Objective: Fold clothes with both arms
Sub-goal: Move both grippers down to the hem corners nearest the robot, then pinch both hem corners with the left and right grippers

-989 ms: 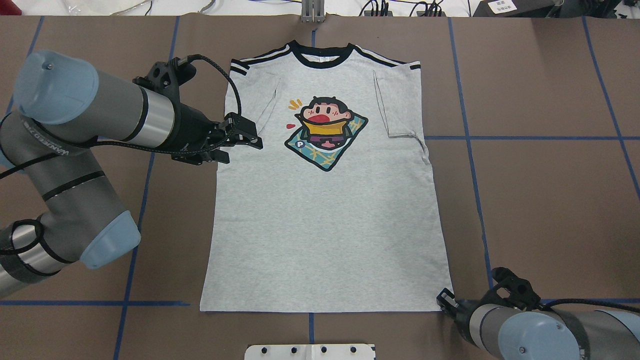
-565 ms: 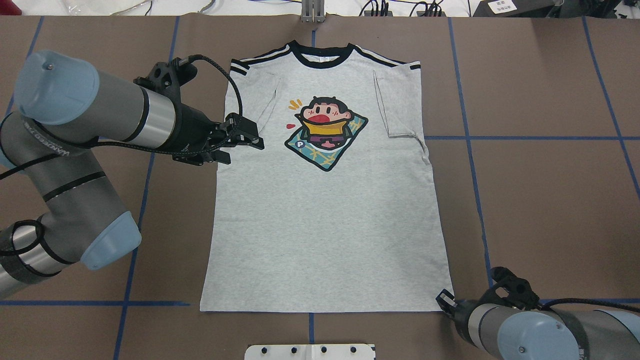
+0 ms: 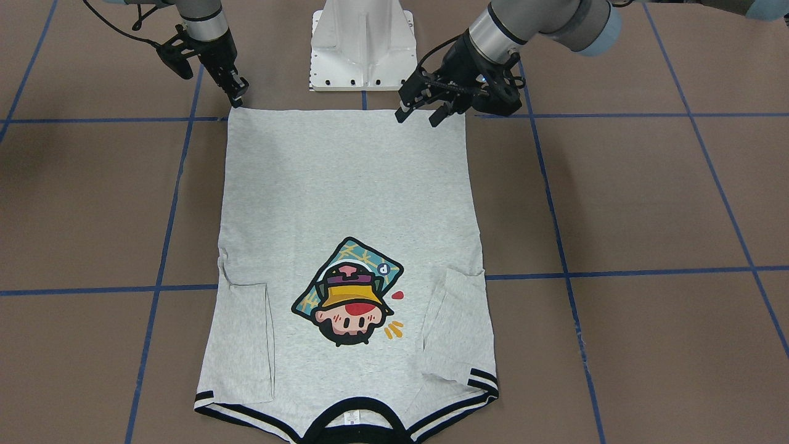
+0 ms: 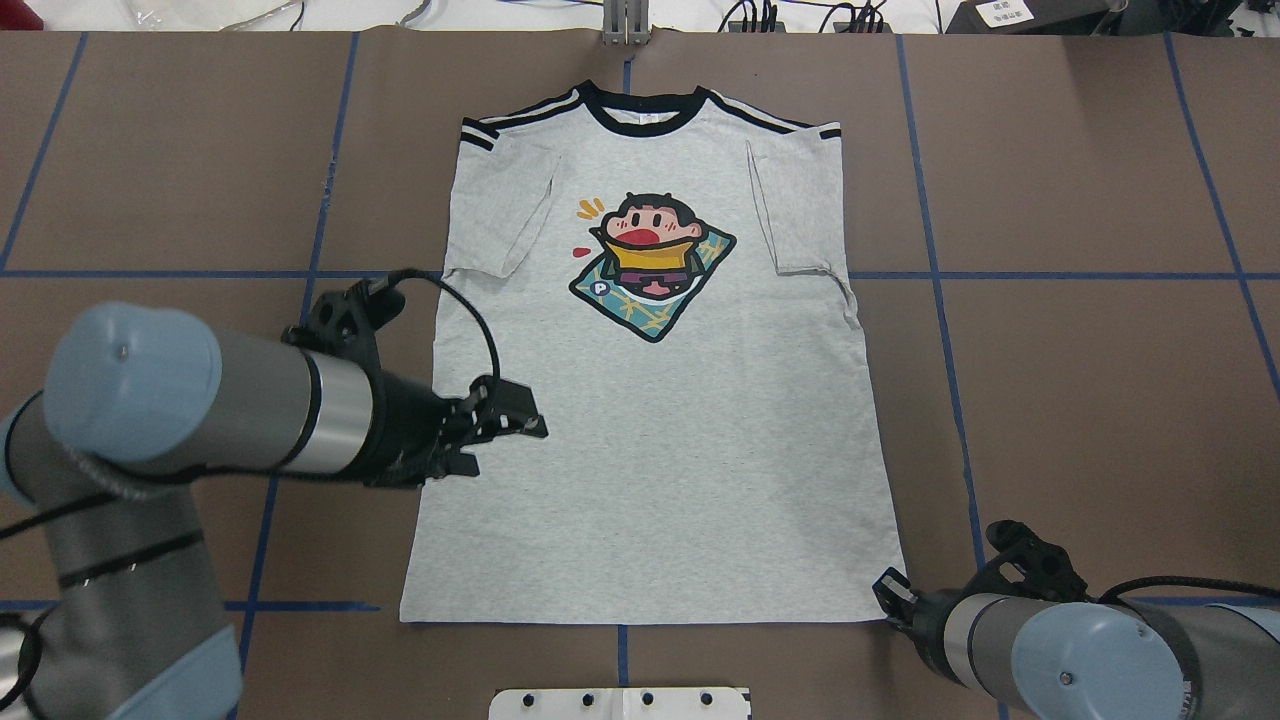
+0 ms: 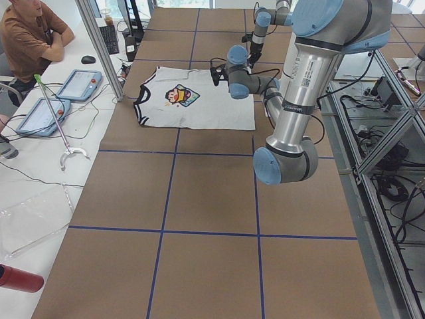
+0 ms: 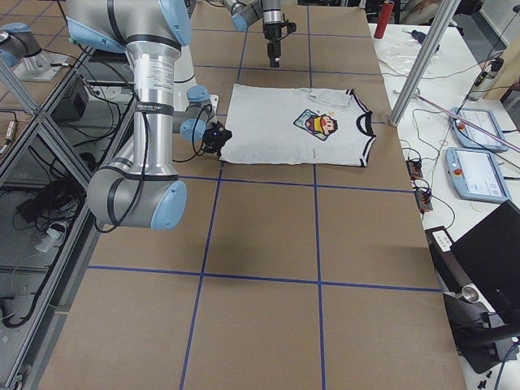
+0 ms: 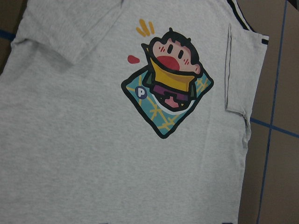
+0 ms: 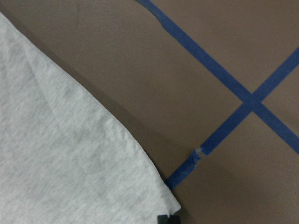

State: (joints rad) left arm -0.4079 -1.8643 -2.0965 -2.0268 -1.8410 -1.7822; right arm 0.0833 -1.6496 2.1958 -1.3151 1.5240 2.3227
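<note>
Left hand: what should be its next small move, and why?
Probably it should travel toward the robot and lower to the near left hem corner of the T-shirt. The left hand hovers open above the cloth, inboard of its left edge. The right hand sits at the right hem corner, so the left corner lacks a matching grip for a two-handed fold.

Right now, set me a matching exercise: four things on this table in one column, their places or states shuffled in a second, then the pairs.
1. left pincer
2. right pincer
3. collar
4. pedestal base

A. black, at the T-shirt's end farthest from the robot
B. white, just beyond the hem
C. low, at the hem corner on the robot's right
D. open, raised, on the robot's left

Pairs: 1-D, 2-C, 3-A, 4-B.
</note>
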